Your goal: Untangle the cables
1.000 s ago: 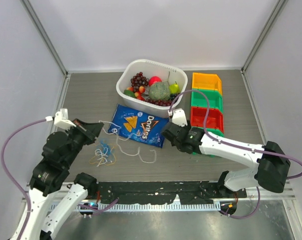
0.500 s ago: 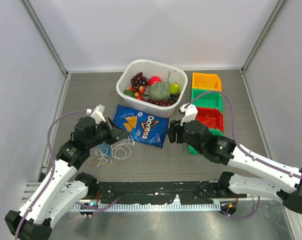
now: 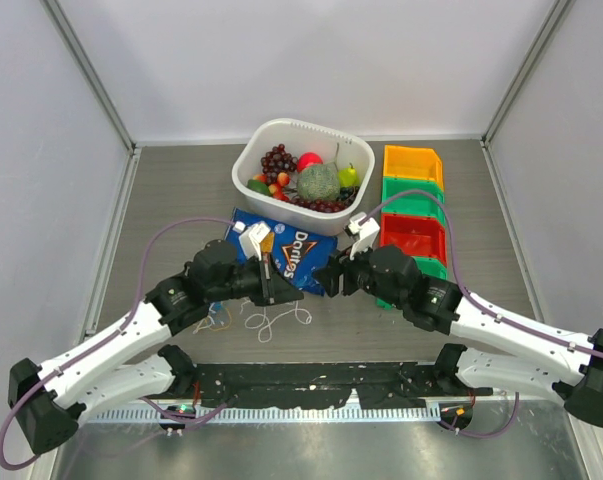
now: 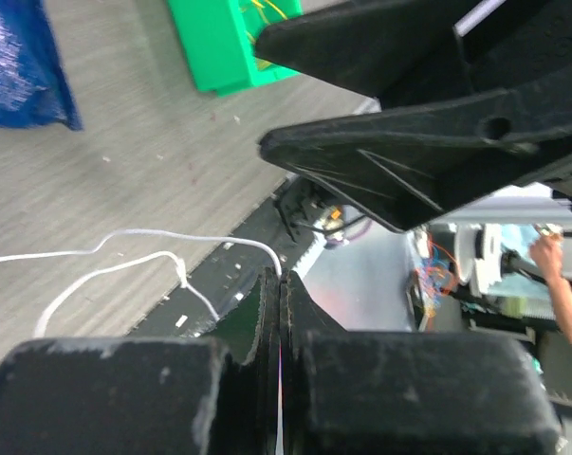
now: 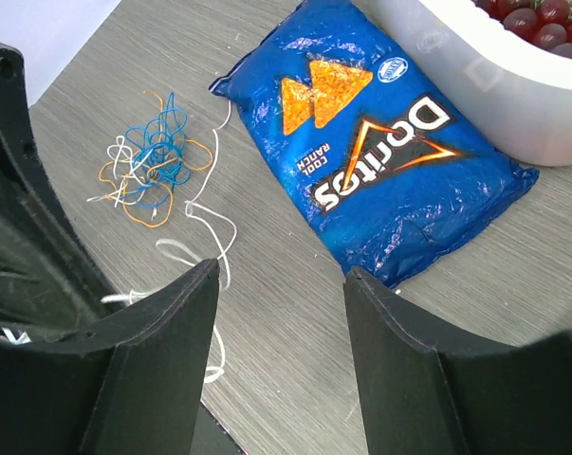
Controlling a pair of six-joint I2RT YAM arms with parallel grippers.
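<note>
The step in hand looks like holding up one strand already free of the knot. The left end effector point(image 4: 281, 278) is clenched on the white cable point(image 4: 191, 234), which enters right at the seam of its fingertips and trails away behind it in slack loops across the table point(image 3: 171, 190). The rest of the cables, a small tangle point(image 5: 151, 163) of blue, yellow and white strands, lies further back along that trailing line, well apart from the pinch point and on the other side of it from the right end effector point(image 5: 281, 284). That one is released, its fingers spread wide over bare table, close in front of the left one and nearly tip to tip with it, with the Doritos bag point(image 5: 380, 161) just beyond it. It grasps nothing. The next move probably calls for the right end effector to take a second hold on the white strand near the pinch.
</note>
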